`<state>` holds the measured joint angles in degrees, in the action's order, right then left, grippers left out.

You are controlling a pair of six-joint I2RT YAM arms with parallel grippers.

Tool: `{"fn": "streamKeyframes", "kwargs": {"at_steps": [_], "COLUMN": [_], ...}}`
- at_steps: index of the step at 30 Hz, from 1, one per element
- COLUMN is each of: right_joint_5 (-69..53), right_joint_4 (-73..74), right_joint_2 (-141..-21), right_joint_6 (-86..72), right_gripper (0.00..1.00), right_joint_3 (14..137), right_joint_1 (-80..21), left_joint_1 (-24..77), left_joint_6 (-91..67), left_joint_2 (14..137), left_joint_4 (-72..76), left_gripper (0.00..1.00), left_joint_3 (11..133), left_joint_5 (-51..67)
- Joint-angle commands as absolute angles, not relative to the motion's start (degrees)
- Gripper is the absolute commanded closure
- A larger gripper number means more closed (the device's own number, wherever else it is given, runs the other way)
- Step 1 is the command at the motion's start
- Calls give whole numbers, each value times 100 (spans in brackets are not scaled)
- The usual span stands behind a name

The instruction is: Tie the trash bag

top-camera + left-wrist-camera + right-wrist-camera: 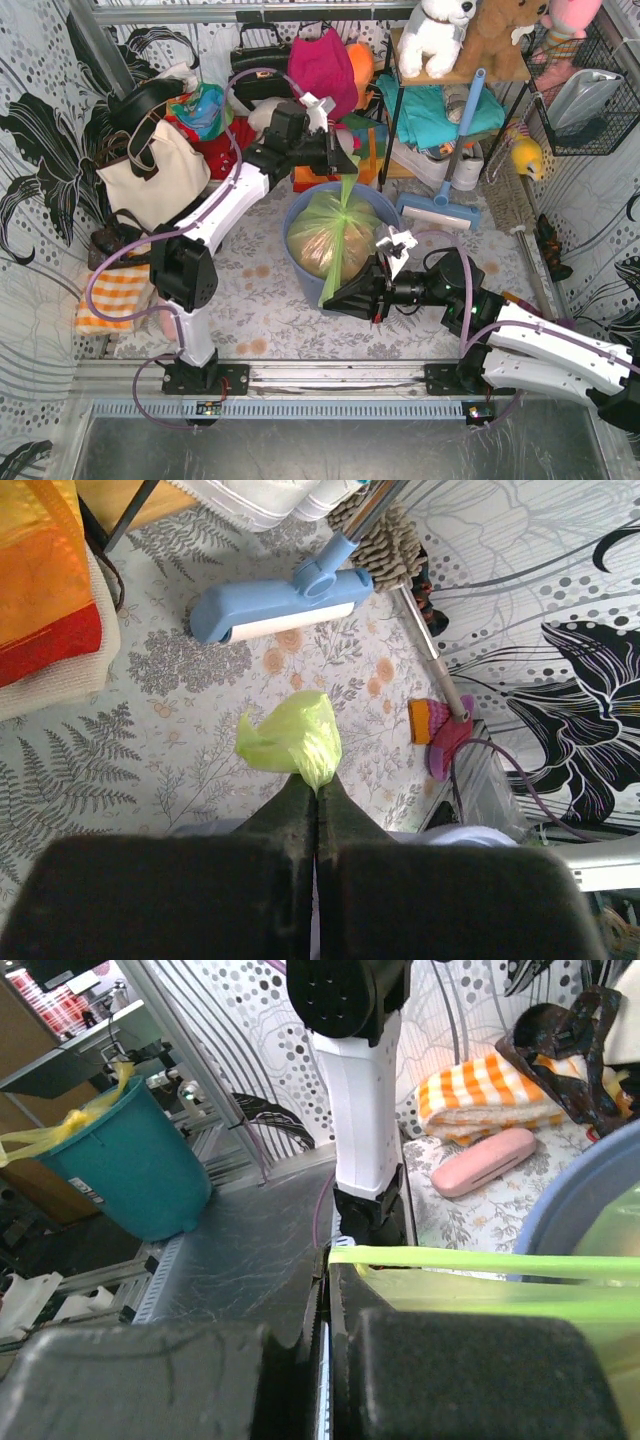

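Note:
The light-green trash bag sits in the round blue-grey bin, with tan paper showing through. My left gripper is shut on one corner strip of the bag at the bin's far rim and holds it up; the pinched green tip shows in the left wrist view. My right gripper is shut on another strip of the bag at the bin's near side, pulled taut down towards me. That strip runs from the jaws to the right in the right wrist view.
A cream handbag and an orange checked cloth lie left. A blue floor brush and a shelf of clothes and toys stand behind the bin. A pink case lies on the floor. A teal bucket stands beyond the frame.

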<state>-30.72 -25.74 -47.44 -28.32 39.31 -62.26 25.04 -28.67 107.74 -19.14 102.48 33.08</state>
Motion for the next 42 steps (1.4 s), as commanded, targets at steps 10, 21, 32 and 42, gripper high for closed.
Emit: {"fn": "streamKeyframes", "kwargs": {"at_steps": [10, 21, 32, 42], "right_joint_5": [-4594, -2321, -504, 3587], "right_joint_4": [-1862, 1235, 1948, 1401], "right_joint_2": [-4614, -4856, -5335, -5551], "right_joint_6": [-2925, -1525, -961, -722], "right_gripper": [40, 30, 29, 17], "right_joint_3": [4871, 6918, 7455, 7471], "right_joint_1": [-6591, -6585, -6591, -6556], "left_joint_1": [2079, 1950, 1907, 1855], "left_joint_6": [-2542, -2233, -1582, -1663], "left_joint_2": [10745, 9974, 8609, 7642], "left_joint_4": [-696, -968, -678, -282], "left_gripper": [55, 40, 36, 30], "left_joint_3": [10271, 10246, 8791, 6995], "left_joint_5": [2070, 1537, 59, -712]}}
